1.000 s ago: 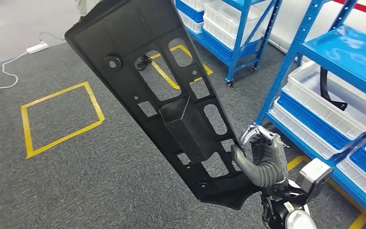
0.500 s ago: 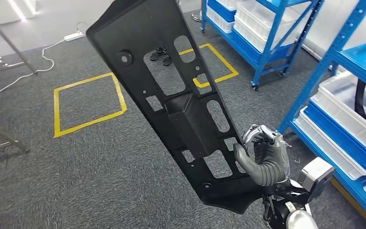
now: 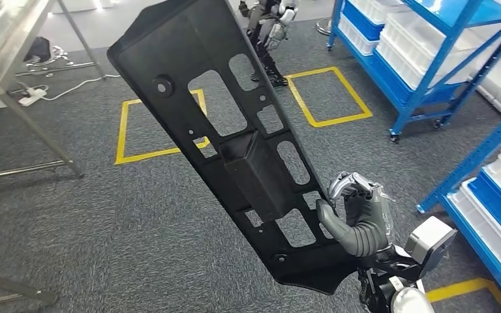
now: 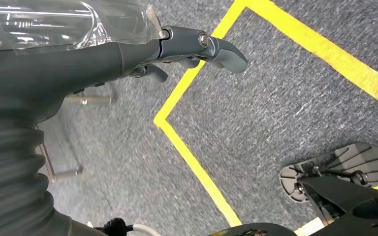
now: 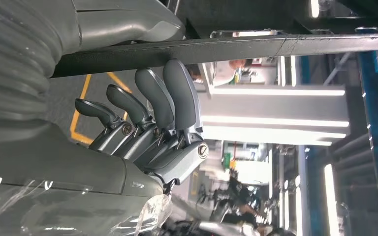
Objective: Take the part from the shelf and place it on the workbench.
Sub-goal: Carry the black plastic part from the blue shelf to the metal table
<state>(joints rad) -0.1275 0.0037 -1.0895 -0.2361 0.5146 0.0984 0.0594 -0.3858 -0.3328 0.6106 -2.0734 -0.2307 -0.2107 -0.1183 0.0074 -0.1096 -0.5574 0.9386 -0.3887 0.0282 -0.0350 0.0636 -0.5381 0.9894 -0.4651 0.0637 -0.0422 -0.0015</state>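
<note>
The part is a long black plastic panel (image 3: 235, 137) with several cut-outs and a box-shaped pocket, held tilted above the floor. My right hand (image 3: 359, 218) grips its lower edge, thumb on the near face and fingers behind. In the right wrist view the fingers (image 5: 152, 103) curl against the panel's dark edge (image 5: 226, 48). The metal workbench (image 3: 3, 49) stands at the far left on thin legs. My left hand (image 4: 142, 51) hangs over the grey carpet and holds nothing, its fingers apart.
Blue shelves (image 3: 430, 59) with white bins line the right side. Yellow taped squares (image 3: 329, 98) mark the grey carpet. Another robot (image 3: 267, 29) stands at the back centre. Cables and a power strip (image 3: 31, 96) lie beneath the workbench.
The camera has turned left: shelves slid right and the workbench came into view at the left. My right hand still holds the panel the same way.
</note>
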